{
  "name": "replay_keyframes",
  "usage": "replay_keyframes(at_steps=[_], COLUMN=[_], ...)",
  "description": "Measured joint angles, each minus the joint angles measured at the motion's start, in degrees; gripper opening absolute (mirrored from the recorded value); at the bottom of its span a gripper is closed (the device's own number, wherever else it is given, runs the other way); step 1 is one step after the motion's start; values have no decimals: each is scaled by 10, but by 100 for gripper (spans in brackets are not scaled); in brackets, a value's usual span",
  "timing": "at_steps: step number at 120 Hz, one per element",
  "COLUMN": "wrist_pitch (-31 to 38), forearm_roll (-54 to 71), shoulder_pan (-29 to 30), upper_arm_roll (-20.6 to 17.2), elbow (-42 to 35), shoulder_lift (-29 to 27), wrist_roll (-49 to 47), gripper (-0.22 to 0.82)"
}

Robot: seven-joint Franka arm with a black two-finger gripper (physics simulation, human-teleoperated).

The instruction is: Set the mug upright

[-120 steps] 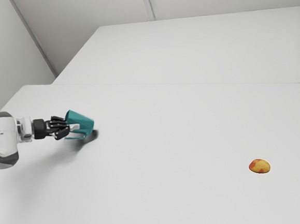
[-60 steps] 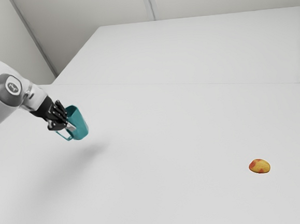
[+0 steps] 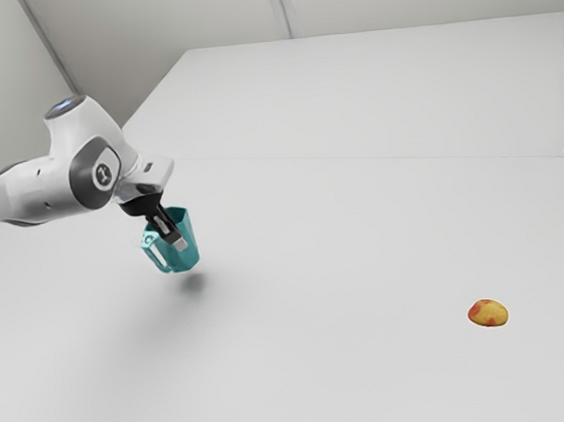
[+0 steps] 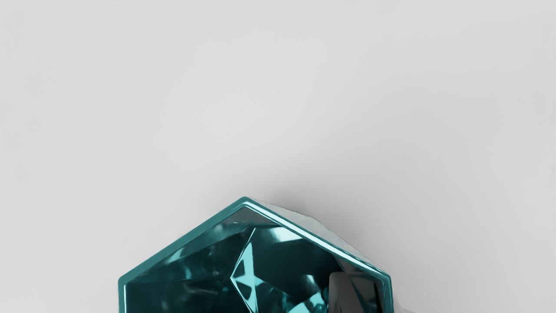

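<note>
The teal mug [image 3: 182, 262] hangs a little above the table in the exterior view, mouth up and leaning slightly, its handle toward the exterior view's left. My gripper [image 3: 178, 243] comes down to it at a slant and is shut on the mug's wall. Looking into the faceted mug [image 4: 247, 243] from the wrist view, I see its open mouth. At its wall the gripper [image 4: 378, 300] has one finger inside the rim and a bit of the other outside.
A yellow and red fruit [image 3: 488, 313] lies on the white table [image 3: 345, 265], far toward the exterior view's right. A second white surface [image 3: 371, 96] stands behind the table.
The mug was tipped over low at the table a second ago. It has been lifted and turned mouth up in my gripper, then carried toward the exterior view's right during the last half second.
</note>
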Motion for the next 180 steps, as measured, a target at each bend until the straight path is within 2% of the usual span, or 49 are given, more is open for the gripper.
replay_keyframes(at_steps=[31, 67, 109, 120, 156, 180], wrist_pitch=[18, 66, 77, 76, 73, 64], forearm_roll=[-9, -9, -18, -21, -24, -25], shoulder_pan=[-2, -2, -15, -16, -15, -6], upper_arm_roll=[-16, -22, -25, -26, -26, -29], elbow=[-64, -66, -65, -65, -65, -66], shoulder_lift=[-27, -3, 10, 10, -6, -34], wrist_roll=[-134, -234, -303, -314, -340, -352], gripper=[-15, -15, -15, -8, 24, 36])
